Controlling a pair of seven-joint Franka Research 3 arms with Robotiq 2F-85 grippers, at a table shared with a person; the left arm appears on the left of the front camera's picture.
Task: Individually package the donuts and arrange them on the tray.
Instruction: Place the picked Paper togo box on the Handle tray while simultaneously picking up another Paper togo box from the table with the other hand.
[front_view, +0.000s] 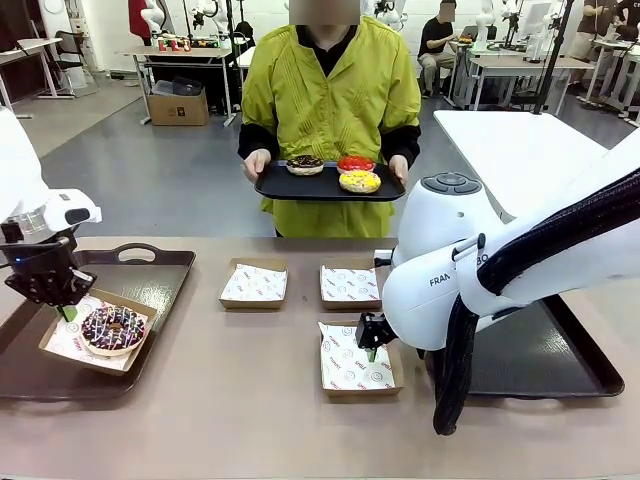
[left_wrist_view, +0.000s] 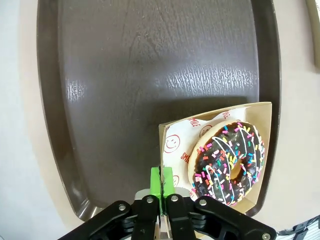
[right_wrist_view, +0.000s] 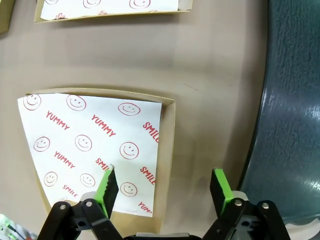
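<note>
On left tray (front_view: 150, 285) (left_wrist_view: 150, 75): one lined box (front_view: 70, 342) (left_wrist_view: 175, 140) holding the sprinkled donut (front_view: 95, 328) (left_wrist_view: 215, 165).
Left claw: left gripper (front_view: 68, 312) (left_wrist_view: 161, 181) clenched on the lined box; wrist view shows green pads pressed together on its wall, front view too small to tell.
Right of left tray: three empty boxes (front_view: 253, 283) (front_view: 350, 284), two far, one near (front_view: 357, 362) (right_wrist_view: 95, 140).
Right claw: right gripper (front_view: 372, 345) (right_wrist_view: 162, 185) released; wrist view shows the near box's side wall between its spread fingers.
Beyond left tray: person's hands (front_view: 257, 162) hold black tray (front_view: 280, 186); dark chocolate donut (front_view: 305, 164), red donut (front_view: 355, 162), yellow donut (front_view: 359, 181).
Farthest right of left tray: right tray (front_view: 540, 370) (right_wrist_view: 295, 100).
Count: four donuts, four boxes, three trays.
</note>
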